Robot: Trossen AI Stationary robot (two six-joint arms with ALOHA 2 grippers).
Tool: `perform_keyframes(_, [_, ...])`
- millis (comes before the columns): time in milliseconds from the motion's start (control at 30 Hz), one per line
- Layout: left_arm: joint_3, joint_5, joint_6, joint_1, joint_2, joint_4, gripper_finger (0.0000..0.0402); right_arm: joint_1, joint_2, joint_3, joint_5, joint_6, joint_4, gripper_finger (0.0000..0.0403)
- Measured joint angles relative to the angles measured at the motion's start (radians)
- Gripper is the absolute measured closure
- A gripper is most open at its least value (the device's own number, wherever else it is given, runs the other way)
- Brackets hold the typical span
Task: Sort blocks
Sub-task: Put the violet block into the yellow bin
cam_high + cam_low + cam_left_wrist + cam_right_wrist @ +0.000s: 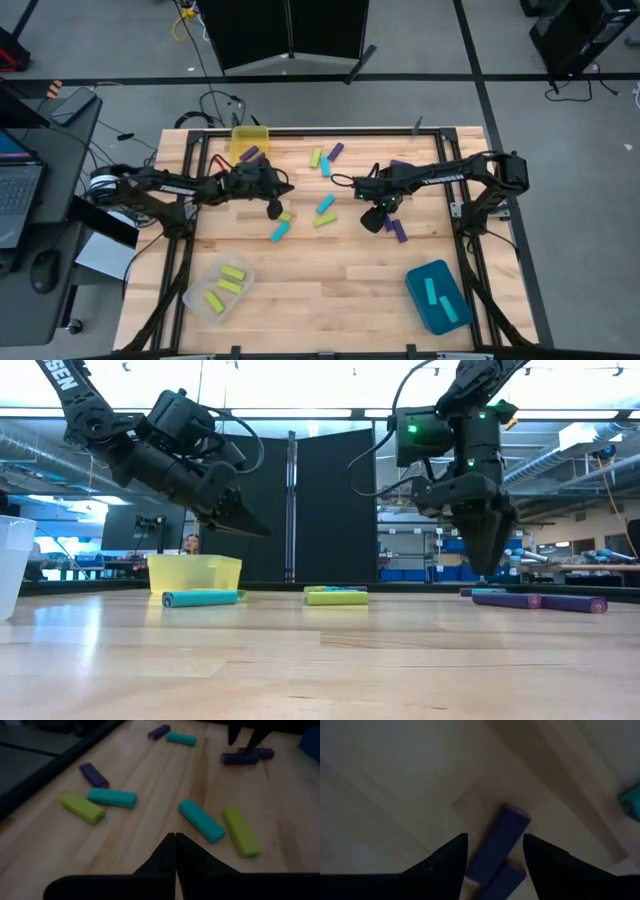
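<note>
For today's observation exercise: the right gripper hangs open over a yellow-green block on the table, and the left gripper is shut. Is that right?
Not quite. The block under the open right gripper is a purple block, as the right wrist view shows. The left gripper is indeed shut.

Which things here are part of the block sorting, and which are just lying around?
Job: loose blocks, purple blocks under the open right gripper, yellow bin, clear bin, teal bin.
Lying about: laptop, mouse, floor cables.
</note>
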Motion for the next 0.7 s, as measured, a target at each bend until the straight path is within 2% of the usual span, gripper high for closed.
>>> perform_keyframes(267, [0.0,0.026,-0.023,0.0,0.04,0.026,0.039,-0.026,0.0,-0.001,-0.033,-0.062,-0.034,0.0203])
perform_keyframes(700, [0.0,0.026,-0.024,-0.002,0.04,0.032,0.039,-0.015,0.002,-0.003,0.042,0.082,0.007,0.0196])
